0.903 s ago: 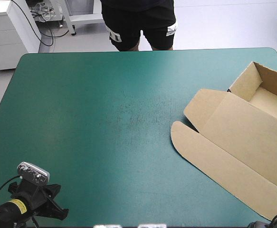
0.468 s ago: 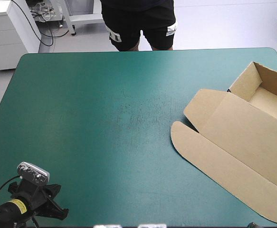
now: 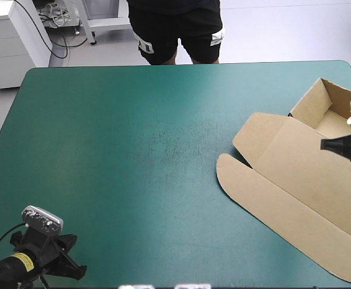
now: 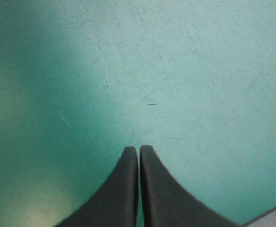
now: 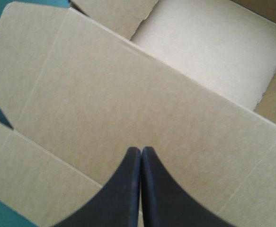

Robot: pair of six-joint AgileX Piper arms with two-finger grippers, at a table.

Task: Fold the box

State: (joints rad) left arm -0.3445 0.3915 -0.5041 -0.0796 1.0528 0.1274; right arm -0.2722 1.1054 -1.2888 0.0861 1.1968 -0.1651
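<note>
The brown box [image 3: 295,180] lies at the table's right side as an open tray [image 3: 335,117] with its lid flat toward the middle and a rounded flap [image 3: 235,174] at the lid's end. My right gripper [image 3: 324,144] comes in from the right, shut, with its tip over the lid close to the tray. In the right wrist view its fingers [image 5: 141,148] meet in one arch above the lid [image 5: 128,94], holding nothing. My left gripper [image 3: 73,265] stays at the near left corner. It is shut [image 4: 138,147] over bare teal-green cover.
Teal-green cover [image 3: 133,150] stretches from the box to the table's left edge. The tray's far wall [image 3: 338,90] stands raised near the table's right edge. The table's edge [image 4: 272,213] shows just beside my left gripper.
My right gripper, out of sight earlier at the lower right, has moved in over the lid beside the tray. The box and the left arm have not moved.
</note>
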